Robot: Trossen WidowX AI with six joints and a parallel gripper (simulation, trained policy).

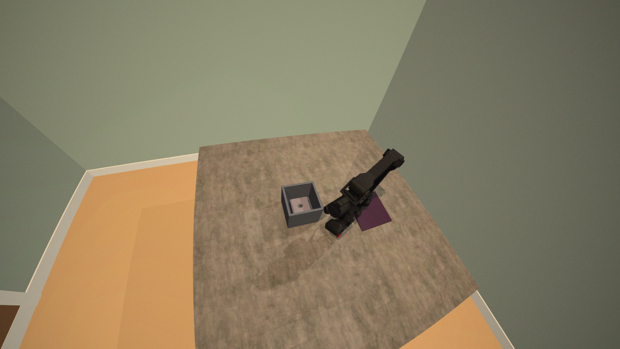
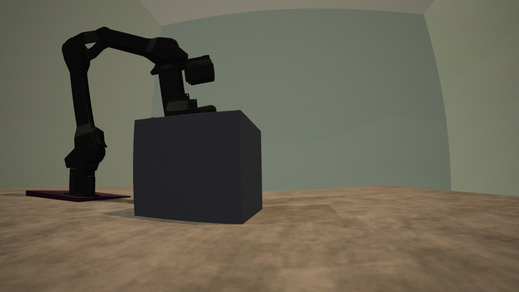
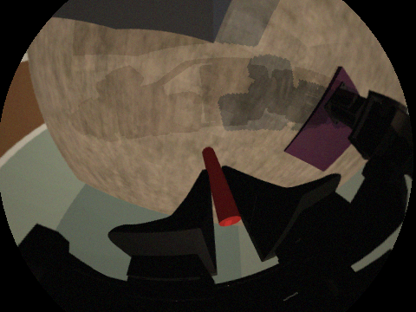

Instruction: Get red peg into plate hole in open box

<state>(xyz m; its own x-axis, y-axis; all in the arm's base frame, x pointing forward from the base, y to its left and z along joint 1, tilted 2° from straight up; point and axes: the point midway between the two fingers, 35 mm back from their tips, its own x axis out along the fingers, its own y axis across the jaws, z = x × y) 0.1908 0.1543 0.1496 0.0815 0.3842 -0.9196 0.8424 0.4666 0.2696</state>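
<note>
One red peg [image 1: 338, 235] [image 3: 221, 191], gripper [image 3: 214, 172] closed on it
One square, grey, smooth-walled box [image 1: 302, 220] [image 2: 188, 166] [image 3: 143, 13]; from the peg, ten o'clock in the top view.

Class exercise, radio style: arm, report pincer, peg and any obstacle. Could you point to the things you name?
Pincer [image 3: 214, 172] shut on red peg [image 1: 338, 235] [image 3: 221, 188]. Peg outside open box [image 1: 302, 213] [image 2: 188, 166] [image 3: 143, 15]. Box wall stands between peg and plate hole [image 1: 300, 205].

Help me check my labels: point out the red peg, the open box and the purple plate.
Red peg [image 1: 338, 235] [image 3: 222, 191]: top view, small visible part; wrist view, mid-shaft.
Open box [image 1: 305, 219] [image 2: 188, 166] [image 3: 152, 15]: outer wall in top, exterior and wrist views.
Purple plate [image 1: 375, 215] [image 2: 111, 196] [image 3: 315, 145]: upper face in top, exterior and wrist views.
</note>
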